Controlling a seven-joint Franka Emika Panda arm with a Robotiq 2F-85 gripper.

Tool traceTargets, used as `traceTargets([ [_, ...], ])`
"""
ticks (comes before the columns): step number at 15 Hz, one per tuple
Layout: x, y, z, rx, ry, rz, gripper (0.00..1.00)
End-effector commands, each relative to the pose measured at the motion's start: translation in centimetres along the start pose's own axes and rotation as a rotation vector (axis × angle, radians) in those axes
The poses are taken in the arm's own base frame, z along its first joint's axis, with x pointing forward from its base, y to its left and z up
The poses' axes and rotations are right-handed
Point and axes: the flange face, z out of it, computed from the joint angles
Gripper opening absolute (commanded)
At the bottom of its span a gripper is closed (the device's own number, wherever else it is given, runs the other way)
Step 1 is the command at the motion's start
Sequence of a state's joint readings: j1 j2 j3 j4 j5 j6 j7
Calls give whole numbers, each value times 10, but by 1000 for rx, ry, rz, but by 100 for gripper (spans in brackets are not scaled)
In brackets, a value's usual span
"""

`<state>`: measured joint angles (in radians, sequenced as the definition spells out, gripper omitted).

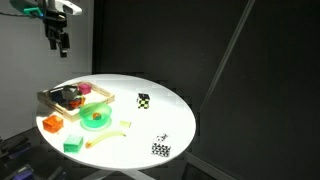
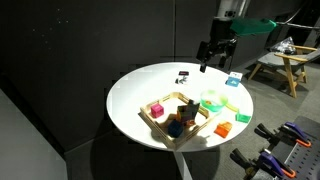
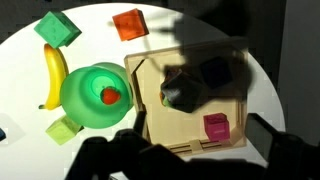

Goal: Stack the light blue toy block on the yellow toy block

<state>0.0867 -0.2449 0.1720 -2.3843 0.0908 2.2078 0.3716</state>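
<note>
- Gripper (image 1: 57, 42): suspended high above the desk (image 1: 180, 112), clear of every object. In the wrist view the jaws appear as two dark, blurred shapes along the bottom edge, set wide apart with nothing between them.
- Light blue toy block (image 2: 233, 81): resting on the desk near its rim, well apart from the gripper. In an exterior view it shows a checkered pattern on one face. In the wrist view only a sliver shows at the left edge.
- Yellow toy block (image 3: 62, 130): resting on the desk just beside the green bowl (image 3: 88, 95), on the side away from the orange block (image 3: 128, 23). Nothing is stacked on it. It is apart from the light blue toy block.
- Green bowl: holds a small red piece (image 3: 110, 95) inside it.
- Curved yellow bar (image 3: 52, 75): lies along the rim of the green bowl, between the green block (image 3: 57, 28) and the yellow toy block.
- Wooden tray (image 3: 190, 140): sits beside the green bowl. It holds a pink cube (image 3: 216, 127) and dark blocks (image 3: 185, 92) whose colour cannot be told in shadow.
- Second checkered cube (image 1: 143, 99): stands alone on the desk, apart from the tray.
</note>
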Motion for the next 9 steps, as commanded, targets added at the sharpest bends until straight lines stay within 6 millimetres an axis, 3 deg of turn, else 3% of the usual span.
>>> traceTargets([
  [1, 15, 2, 7, -23, 63, -35, 100],
  [9, 31, 4, 43, -9, 108, -116, 100],
])
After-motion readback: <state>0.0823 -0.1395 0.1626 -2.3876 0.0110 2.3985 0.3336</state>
